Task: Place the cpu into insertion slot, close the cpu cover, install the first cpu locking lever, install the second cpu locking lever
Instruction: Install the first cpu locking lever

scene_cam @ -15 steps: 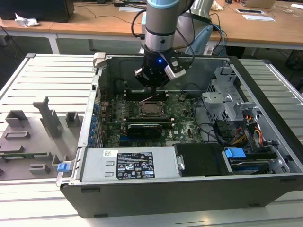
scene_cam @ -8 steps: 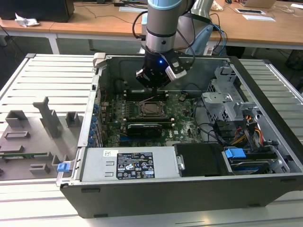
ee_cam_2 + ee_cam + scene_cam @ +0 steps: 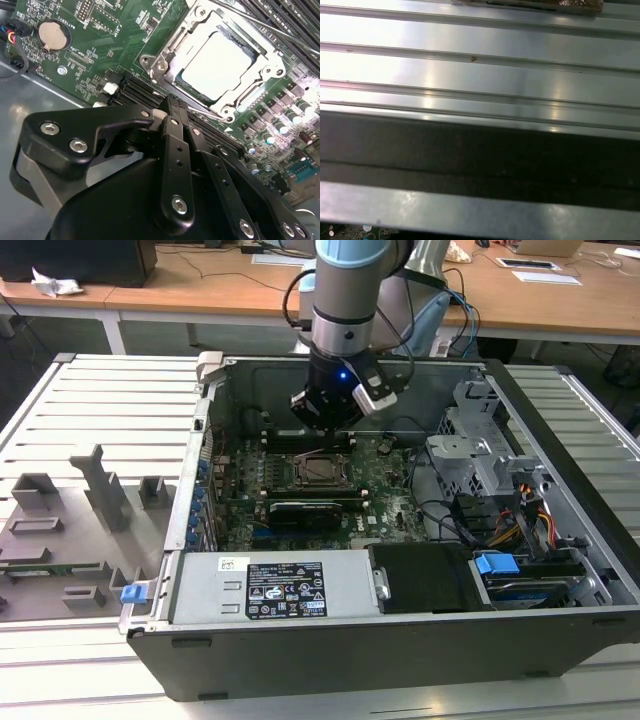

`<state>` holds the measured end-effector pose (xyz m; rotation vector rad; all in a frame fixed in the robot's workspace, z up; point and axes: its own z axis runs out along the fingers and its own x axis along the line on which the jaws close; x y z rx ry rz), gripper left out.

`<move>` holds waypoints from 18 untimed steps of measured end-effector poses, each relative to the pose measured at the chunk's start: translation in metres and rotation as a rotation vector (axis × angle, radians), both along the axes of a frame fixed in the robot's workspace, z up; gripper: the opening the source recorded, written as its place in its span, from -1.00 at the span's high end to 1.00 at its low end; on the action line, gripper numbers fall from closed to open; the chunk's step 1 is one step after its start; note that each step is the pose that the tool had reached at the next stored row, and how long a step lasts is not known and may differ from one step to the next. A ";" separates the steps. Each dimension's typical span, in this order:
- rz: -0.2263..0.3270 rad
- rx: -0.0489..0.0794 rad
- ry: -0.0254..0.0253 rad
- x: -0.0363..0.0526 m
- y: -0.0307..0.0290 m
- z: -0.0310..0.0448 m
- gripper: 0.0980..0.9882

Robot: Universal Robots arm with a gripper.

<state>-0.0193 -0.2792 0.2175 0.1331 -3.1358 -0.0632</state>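
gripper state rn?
Gripper: fingers together, shut, holding nothing visible, poised near the cpu cover, which lies down over the cpu.

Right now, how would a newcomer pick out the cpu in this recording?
Start at the open computer case and find the green motherboard on its floor. Near the board's middle, just below the gripper in the exterior view, sits a silvery cpu cover. The cpu is the pale, flat square showing through its window, unlike the long black slots beside it.
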 end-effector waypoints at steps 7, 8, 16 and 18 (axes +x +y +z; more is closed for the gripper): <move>0.000 -0.010 0.0000 0.0020 0.0001 -0.0052 0.98; 0.000 -0.010 -0.0001 0.0020 0.0001 -0.0058 0.98; 0.000 -0.020 0.0000 0.0027 0.0001 -0.0105 0.98; 0.000 -0.022 0.0000 0.0029 0.0001 -0.0119 0.98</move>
